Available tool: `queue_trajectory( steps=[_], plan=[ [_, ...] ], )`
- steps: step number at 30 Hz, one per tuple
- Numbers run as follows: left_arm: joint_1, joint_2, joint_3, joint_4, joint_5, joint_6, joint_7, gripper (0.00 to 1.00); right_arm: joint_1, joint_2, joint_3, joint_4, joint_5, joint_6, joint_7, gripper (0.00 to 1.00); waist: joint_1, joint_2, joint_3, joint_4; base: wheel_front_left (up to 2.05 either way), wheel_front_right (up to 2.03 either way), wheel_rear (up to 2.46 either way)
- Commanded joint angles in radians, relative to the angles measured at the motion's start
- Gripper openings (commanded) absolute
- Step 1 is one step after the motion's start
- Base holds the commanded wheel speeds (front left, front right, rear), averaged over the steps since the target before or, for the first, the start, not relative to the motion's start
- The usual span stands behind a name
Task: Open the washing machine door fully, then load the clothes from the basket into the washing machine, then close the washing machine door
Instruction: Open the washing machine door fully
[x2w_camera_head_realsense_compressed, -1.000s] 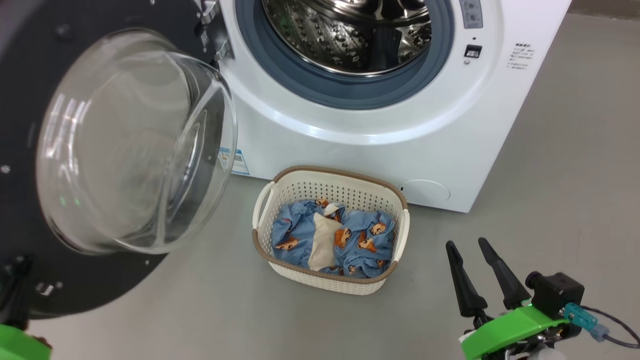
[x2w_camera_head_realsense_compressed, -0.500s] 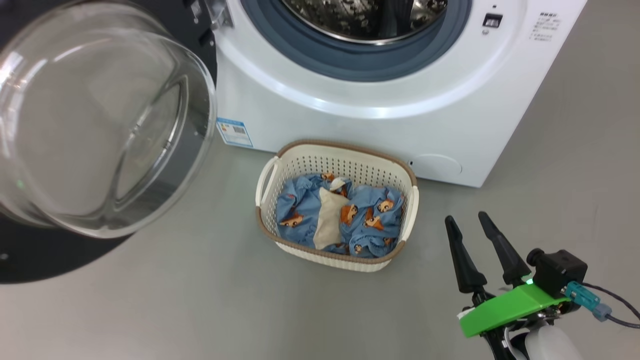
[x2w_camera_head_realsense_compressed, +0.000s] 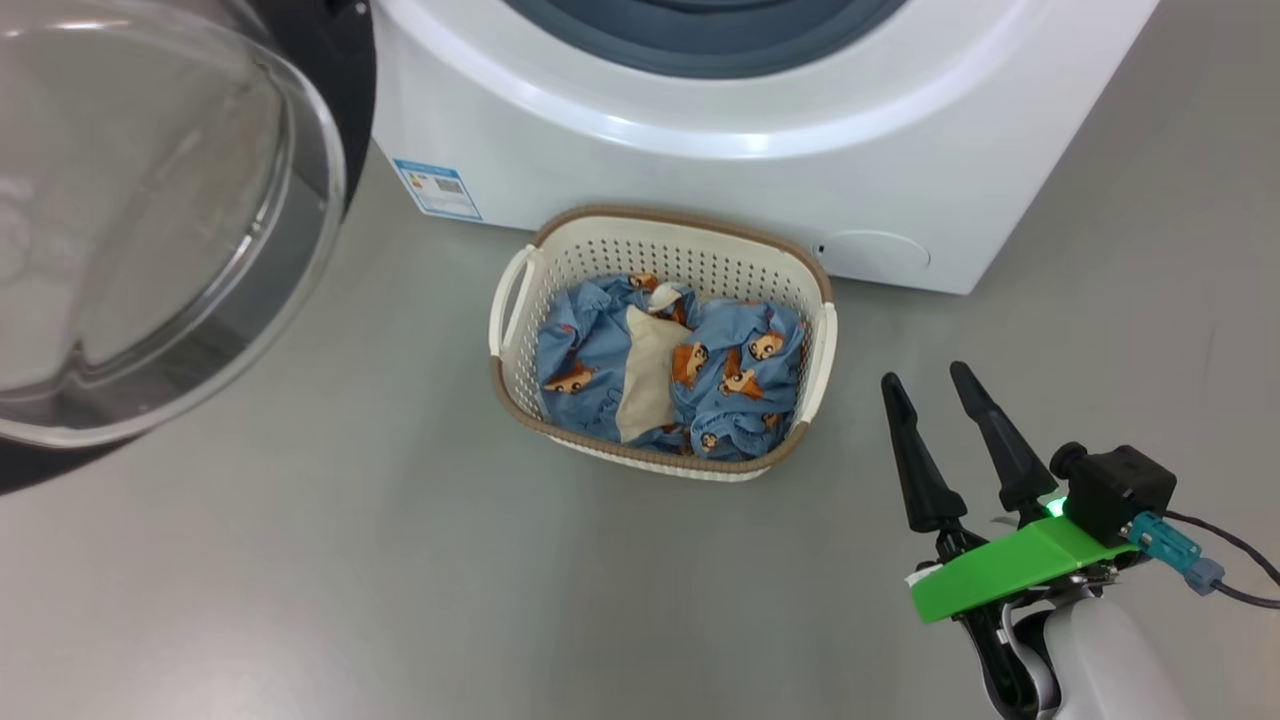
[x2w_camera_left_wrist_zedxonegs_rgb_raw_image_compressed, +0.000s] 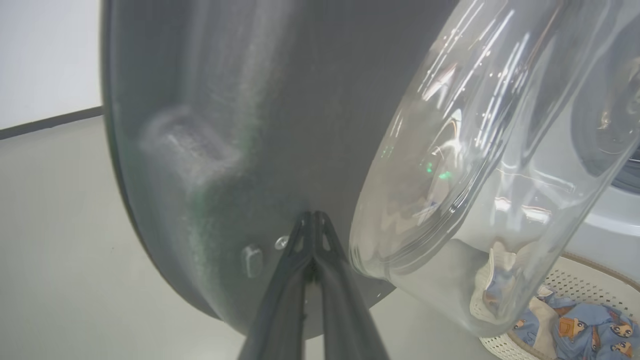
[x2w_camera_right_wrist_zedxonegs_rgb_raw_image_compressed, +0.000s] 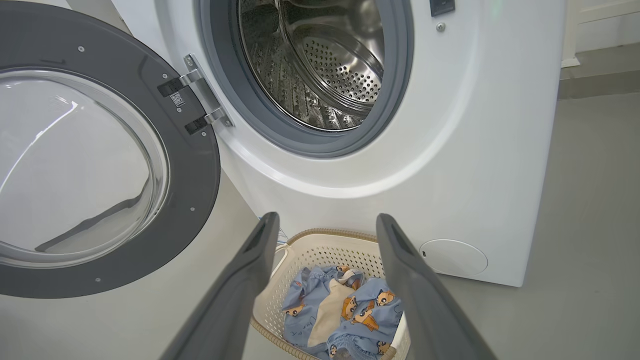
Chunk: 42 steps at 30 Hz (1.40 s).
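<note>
On grey floor (x2w_camera_head_realsense_compressed: 300, 560), the basket (x2w_camera_head_realsense_compressed: 700, 262) lies lengthwise along the washing machine (x2w_camera_head_realsense_compressed: 700, 180).

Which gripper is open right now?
The right gripper: jaws spread wide, beside the basket. The left gripper is shut, near the washing machine door.

Left gripper (x2w_camera_left_wrist_zedxonegs_rgb_raw_image_compressed: 313, 218) closed, tips close to door (x2w_camera_left_wrist_zedxonegs_rgb_raw_image_compressed: 280, 100) face, beside its glass bowl (x2w_camera_left_wrist_zedxonegs_rgb_raw_image_compressed: 475, 150). Basket (x2w_camera_left_wrist_zedxonegs_rgb_raw_image_compressed: 570, 285) with clothes (x2w_camera_left_wrist_zedxonegs_rgb_raw_image_compressed: 580, 327) lower right.

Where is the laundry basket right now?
In the head view the basket sits on the floor just before the washing machine, left of the open right gripper.
</note>
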Motion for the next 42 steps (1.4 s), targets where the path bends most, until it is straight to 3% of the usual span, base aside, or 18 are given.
queue_trajectory(
  steps=[1,10,28,36,42],
  plan=[
    [-0.055,0.099,0.040,0.007,-0.018,0.003,-0.014,0.00,-0.020,0.008,0.032,-0.026,-0.006,0.002,-0.012,1.00,0.0000,0.0000,0.016,-0.010,0.00,0.00,0.00],
    [-0.125,0.150,-0.061,0.090,-0.094,0.003,-0.019,0.00,-0.043,0.008,0.044,-0.021,0.000,0.002,-0.012,1.00,0.0000,0.0000,0.037,-0.023,0.00,0.00,0.00],
    [-0.151,0.148,-0.205,0.095,-0.152,0.003,-0.041,0.00,-0.030,0.008,0.036,-0.012,0.016,0.002,-0.012,1.00,0.0000,0.0000,0.001,-0.017,0.00,0.00,0.00],
    [-0.130,0.137,-0.206,0.063,-0.139,0.003,-0.041,0.00,-0.013,0.008,0.032,-0.004,0.028,0.002,-0.012,1.00,0.0000,0.0000,-0.039,-0.012,0.00,0.00,0.00],
    [-0.080,0.120,-0.150,0.011,-0.101,0.003,-0.041,0.00,0.004,0.008,0.029,-0.004,0.033,0.002,-0.012,1.00,0.0000,0.0000,-0.071,-0.015,0.00,0.00,0.00]
  ],
)
